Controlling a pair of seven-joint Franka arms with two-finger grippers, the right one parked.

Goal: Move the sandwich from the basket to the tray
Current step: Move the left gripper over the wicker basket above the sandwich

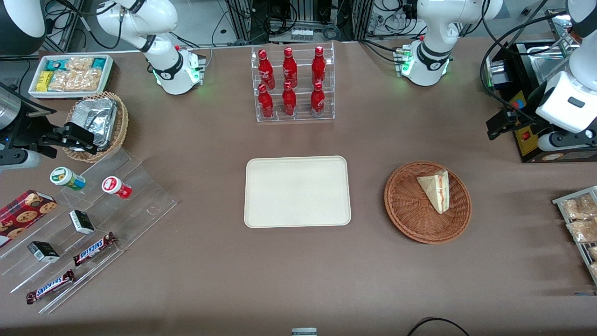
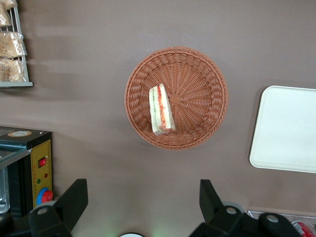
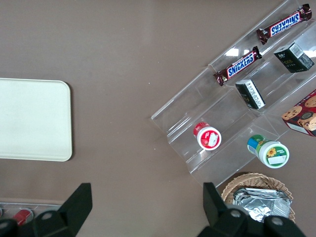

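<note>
Brown table (image 1: 298, 261): tray (image 1: 297, 192), basket (image 1: 410, 210).

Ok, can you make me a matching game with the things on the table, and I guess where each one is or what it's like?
Things:
1. sandwich
2. tray
3. red bottles
4. end effector

Descriptions:
A. standing in a clear rack
B. lying in the basket
C. open, up above the table near the basket
D. flat on the table with nothing on it

Pairs: 1-B, 2-D, 3-A, 4-C
</note>
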